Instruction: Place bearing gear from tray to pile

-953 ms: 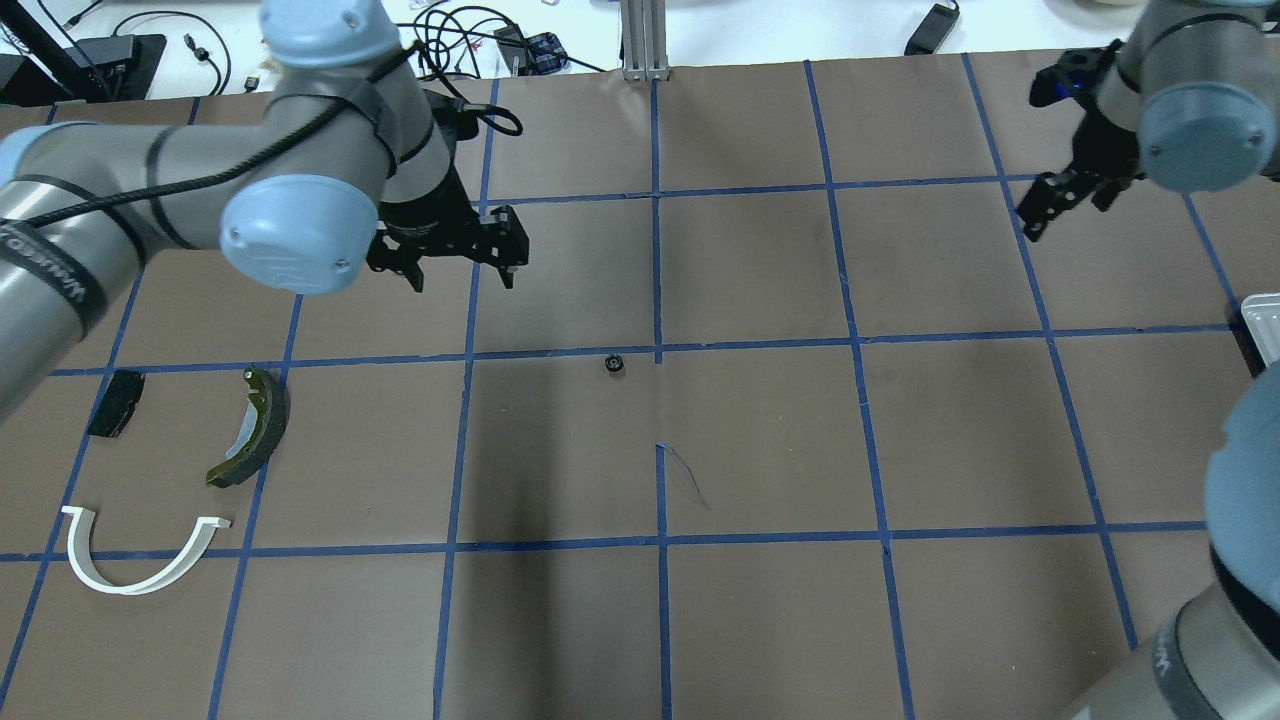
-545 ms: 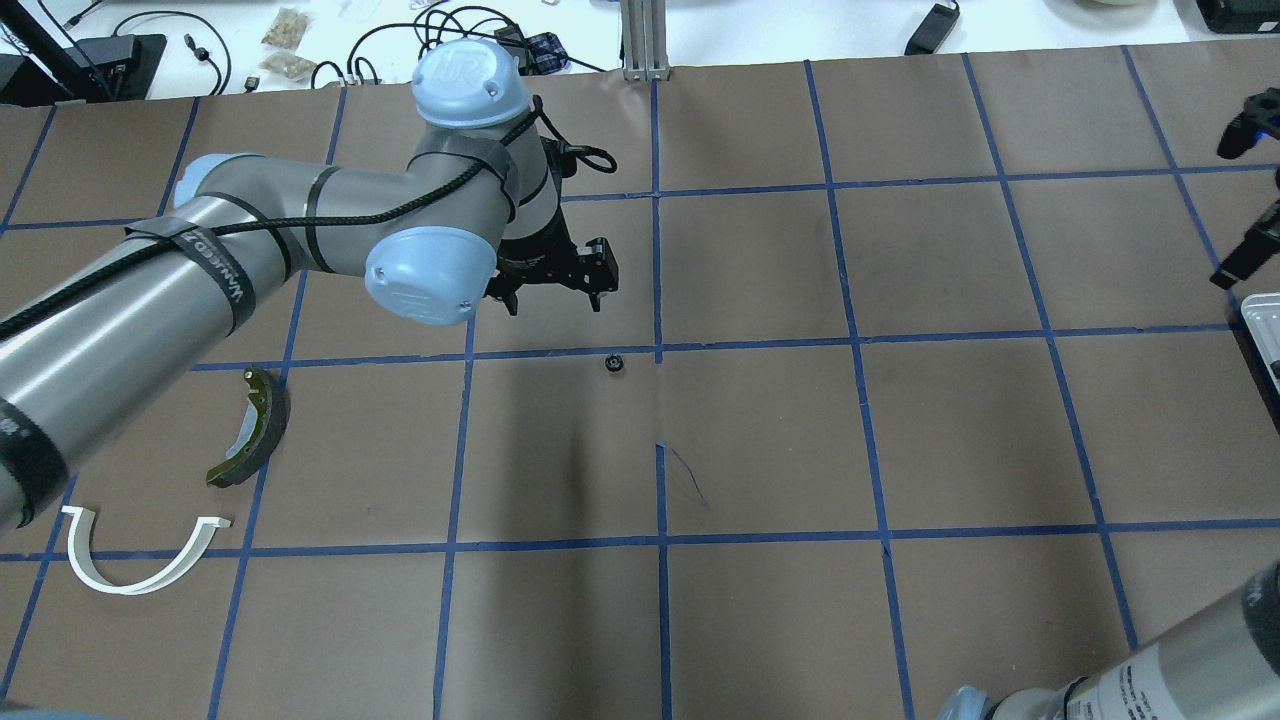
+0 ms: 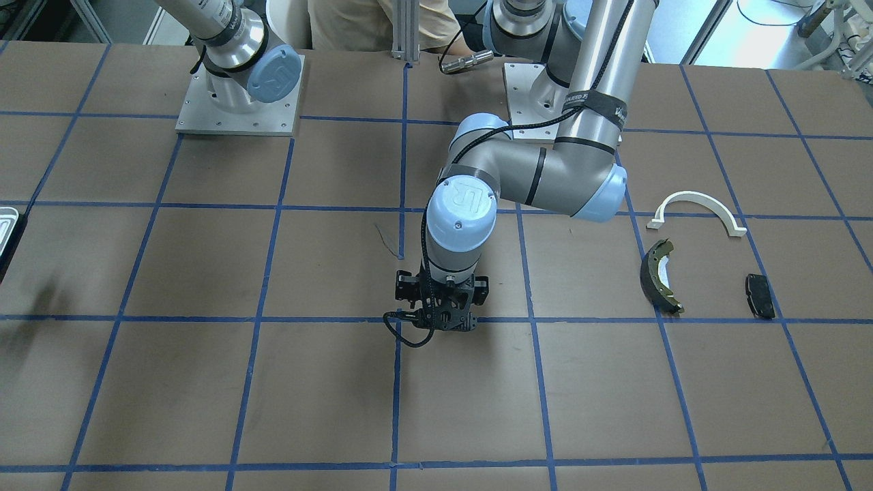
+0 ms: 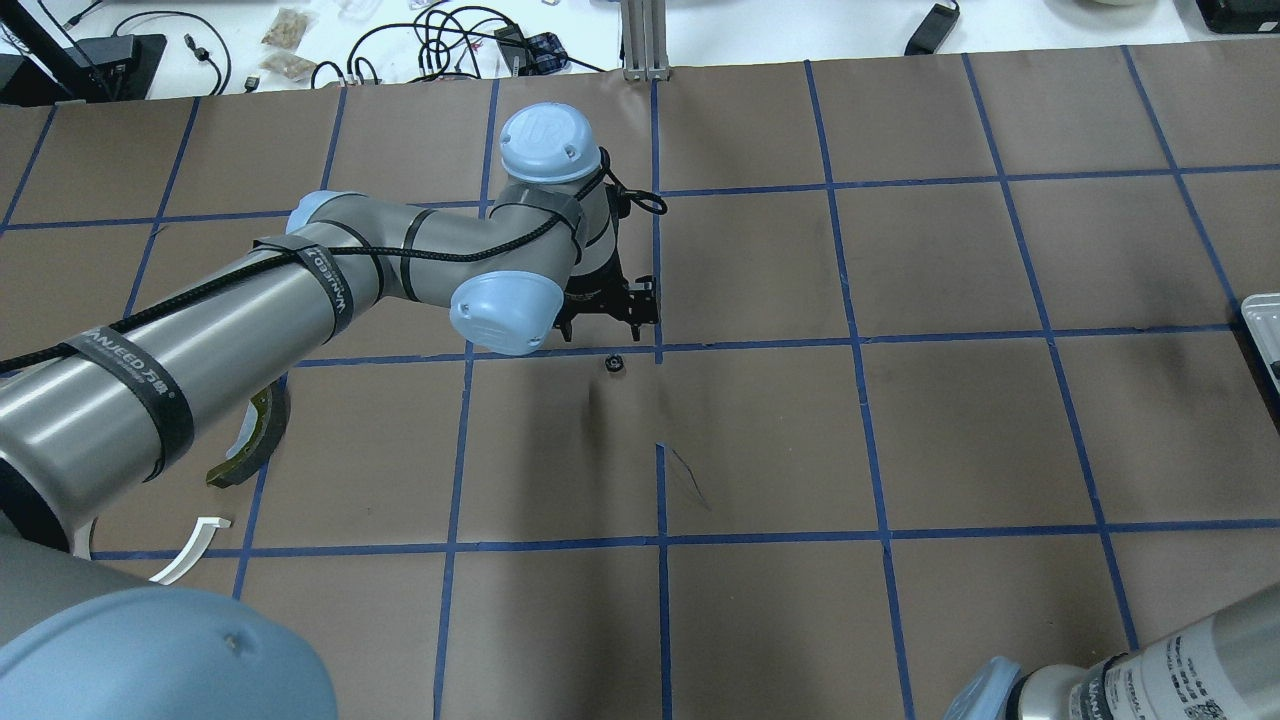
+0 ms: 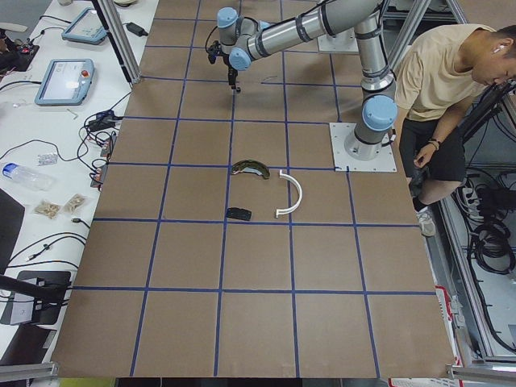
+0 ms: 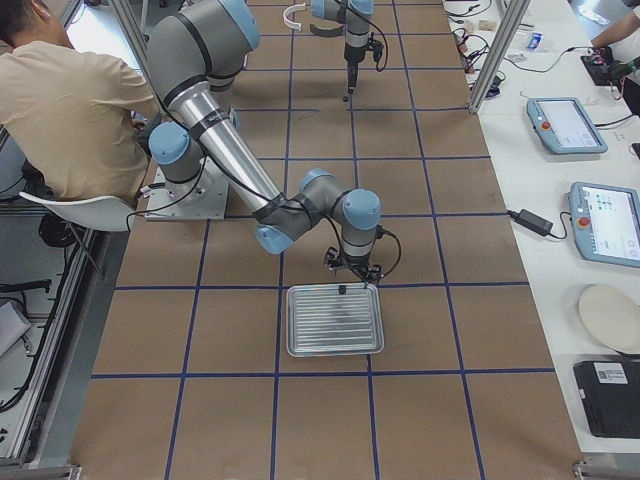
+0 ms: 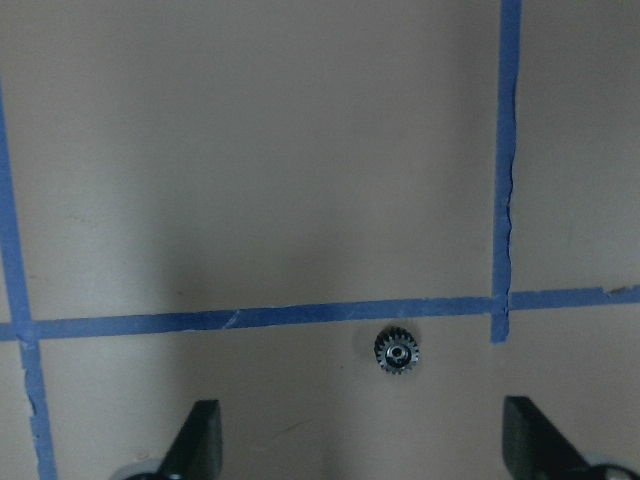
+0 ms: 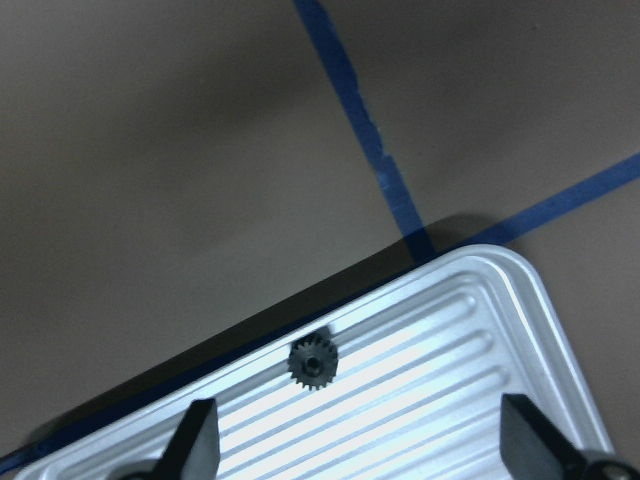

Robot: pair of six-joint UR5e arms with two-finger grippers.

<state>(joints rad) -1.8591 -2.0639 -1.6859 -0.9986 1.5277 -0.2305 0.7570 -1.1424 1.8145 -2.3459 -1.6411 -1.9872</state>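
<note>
A small black bearing gear (image 4: 614, 362) lies on the brown table by a blue tape crossing. My left gripper (image 4: 608, 318) hovers just beyond it, open and empty. In the left wrist view the gear (image 7: 397, 351) sits ahead of the spread fingers (image 7: 200, 440). A second gear (image 8: 312, 362) lies in the silver tray (image 8: 480, 330), near its rim. My right gripper (image 6: 352, 272) hovers open over that tray edge. The pile lies apart on the left: olive brake shoe (image 3: 658, 276), white arch (image 3: 697, 204), black brake pad (image 3: 760, 295).
The tray (image 6: 335, 320) sits at the table's right end; only its corner (image 4: 1262, 320) shows overhead. A person (image 5: 451, 89) sits behind the robot bases. Cables and devices lie beyond the table's far edge. My left arm hides part of the pile overhead.
My left arm has swung right and lower, from near the pile to just beyond the table gear. My right gripper has left the overhead view toward the tray.
</note>
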